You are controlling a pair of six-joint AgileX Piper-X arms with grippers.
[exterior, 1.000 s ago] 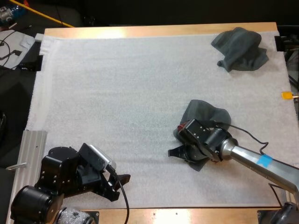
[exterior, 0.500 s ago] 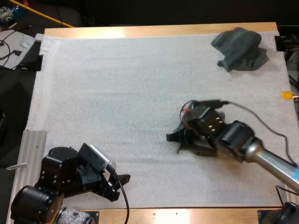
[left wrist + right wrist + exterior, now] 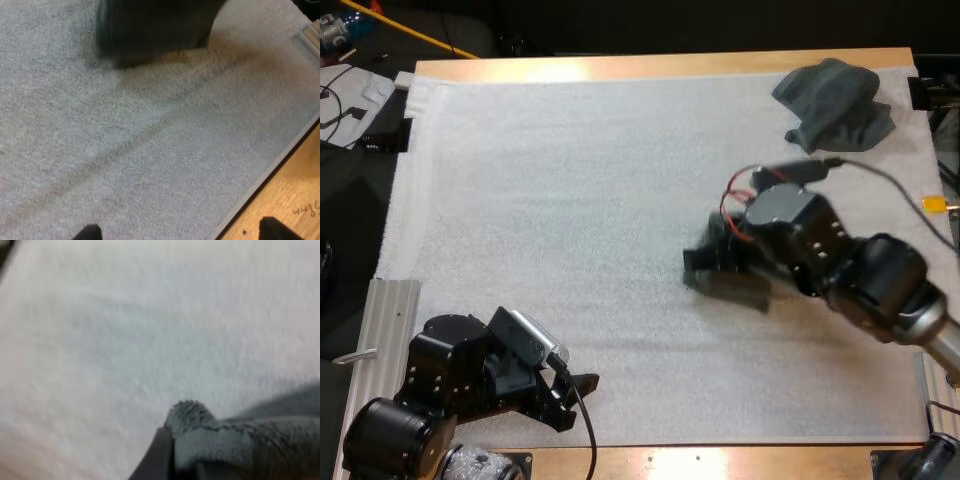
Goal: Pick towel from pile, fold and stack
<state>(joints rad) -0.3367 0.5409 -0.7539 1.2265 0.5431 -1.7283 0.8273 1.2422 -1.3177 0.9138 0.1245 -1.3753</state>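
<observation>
My right gripper (image 3: 713, 262) is shut on a dark grey-green towel (image 3: 738, 290), which hangs bunched beneath it just above the white mat (image 3: 570, 200), right of centre. In the right wrist view the towel's fuzzy edge (image 3: 225, 442) is pinched at my right gripper (image 3: 179, 450), with one black finger (image 3: 157, 457) against it. A second, crumpled towel (image 3: 833, 105) lies at the mat's far right corner. My left gripper (image 3: 576, 394) rests low at the near left edge, its fingertips (image 3: 90, 233) wide apart over bare mat. The hanging towel (image 3: 155, 30) shows as a dark blur ahead of it.
The mat's near edge and the wooden table border (image 3: 290, 200) run just beside my left gripper. A ribbed metal plate (image 3: 392, 320) lies off the mat at the left. Open mat spreads across the centre and left.
My right arm has risen and swung toward the far side, lifting the towel off the mat so it now hangs bunched. The left arm and the far towel have not moved.
</observation>
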